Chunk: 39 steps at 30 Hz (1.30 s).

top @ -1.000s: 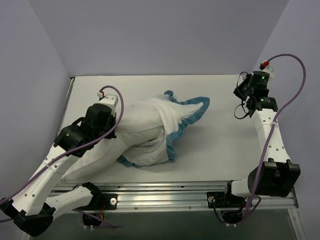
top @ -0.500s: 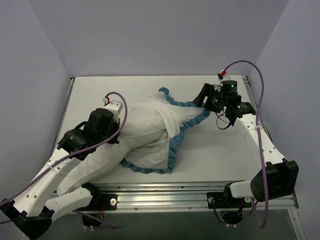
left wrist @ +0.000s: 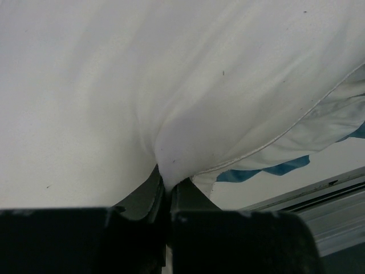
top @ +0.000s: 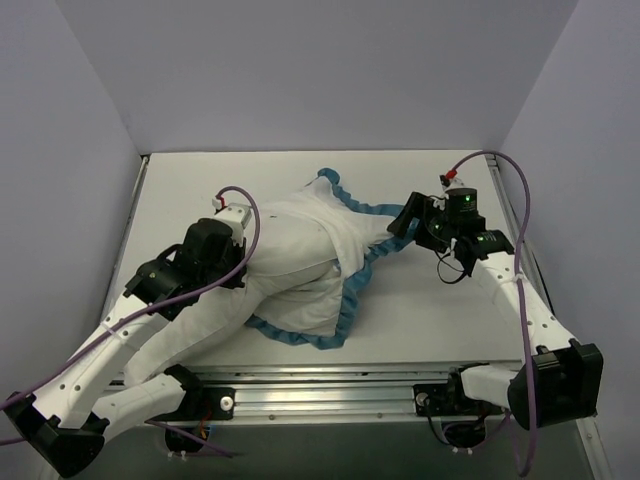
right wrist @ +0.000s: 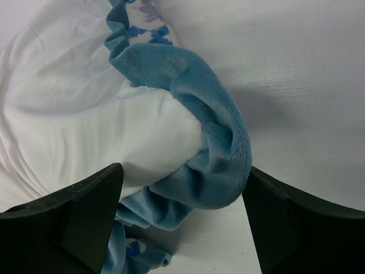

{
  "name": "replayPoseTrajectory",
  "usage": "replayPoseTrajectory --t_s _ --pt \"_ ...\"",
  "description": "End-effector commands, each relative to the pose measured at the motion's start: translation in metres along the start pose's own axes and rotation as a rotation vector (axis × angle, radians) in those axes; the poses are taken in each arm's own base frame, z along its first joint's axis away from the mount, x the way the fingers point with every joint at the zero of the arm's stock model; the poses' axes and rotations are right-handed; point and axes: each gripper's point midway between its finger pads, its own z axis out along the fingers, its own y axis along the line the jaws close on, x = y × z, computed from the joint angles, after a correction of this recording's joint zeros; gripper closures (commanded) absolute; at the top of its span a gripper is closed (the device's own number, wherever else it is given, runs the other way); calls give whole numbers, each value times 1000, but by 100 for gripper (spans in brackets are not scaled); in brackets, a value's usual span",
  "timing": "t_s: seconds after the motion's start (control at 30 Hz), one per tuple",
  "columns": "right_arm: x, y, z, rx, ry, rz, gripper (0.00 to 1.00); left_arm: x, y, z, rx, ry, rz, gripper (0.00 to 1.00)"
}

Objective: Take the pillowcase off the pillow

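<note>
Left wrist view shows the left tool [left wrist: 166, 184] clenched on a fold of the white pillow [left wrist: 188, 85], with blue pillowcase [left wrist: 285, 169] trim just to its right. The right tool [right wrist: 182, 168] stands released, jaws wide, with the pillowcase's ruffled edge held up between them above the counter [right wrist: 308, 68].

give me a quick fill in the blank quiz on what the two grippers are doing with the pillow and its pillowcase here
1. The left gripper is ___ on a fold of the white pillow.
2. The right gripper has its jaws ___, one finger on either side of the pillowcase edge in the wrist view.
3. The ruffled edge of the pillowcase is ___ in colour.

Missing words: shut; open; blue
</note>
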Motion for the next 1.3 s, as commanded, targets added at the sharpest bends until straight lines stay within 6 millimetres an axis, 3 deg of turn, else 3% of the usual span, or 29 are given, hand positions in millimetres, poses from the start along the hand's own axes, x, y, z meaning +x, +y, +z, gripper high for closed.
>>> replayPoseTrajectory --t_s 0.0,0.1,0.13,0.2,0.23,0.3,0.33,0.4,0.43,0.47,0.5,0.53,0.57,0.6,0.7,0.77,0.87,1.0,1.27 --pt "-5 11 8 -72 -28 25 22 -24 -7 -1 31 -96 -35 98" --pt "-11 16 14 -101 -55 39 31 -23 -5 0 20 -92 -34 98" --pt "-15 15 16 -99 -69 41 45 -21 -5 0 17 -87 -32 98" --pt "-29 20 19 -117 -115 46 62 -18 -2 1 8 -79 -30 98" --pt "-34 22 20 -125 -126 46 82 -16 -1 0 -1 -76 -31 98" --pt "-47 24 23 -130 -147 41 100 -13 9 -1 -47 -69 -37 98" --pt "-66 30 19 -140 -183 35 100 -13 12 -2 -68 -71 -43 98" --pt "-97 7 14 -81 -235 77 100 -10 23 -7 -119 -67 -51 98" --pt "-125 4 1 -70 -295 92 100 -12 34 -9 -176 -78 -63 98" --pt "-155 -29 -11 13 -372 144 100 -11 41 -11 -206 -79 -68 98" --pt "-173 -43 -22 53 -415 164 100 -7 49 -13 -245 -61 -68 98" --pt "-206 -45 -45 73 -494 170 100 -10 59 -16 -300 -69 -75 98" --pt "-218 -61 -51 119 -510 201 100 -10 68 -19 -338 -66 -82 98" --pt "-239 -85 -71 166 -571 242 100 -6 75 -21 -371 -49 -79 98" --pt "-283 -101 -111 180 -687 300 100 -9 95 -30 -470 -45 -96 98" --pt "-302 -98 -123 180 -707 284 100 -15 104 -37 -517 -60 -106 98" --pt "-313 -103 -132 216 -707 267 100 -18 121 -47 -605 -61 -105 98" --pt "-333 -105 -162 238 -772 254 100 -18 137 -58 -691 -40 -89 98" --pt "-351 -103 -185 215 -809 233 100 -8 149 -53 -762 27 -66 98"
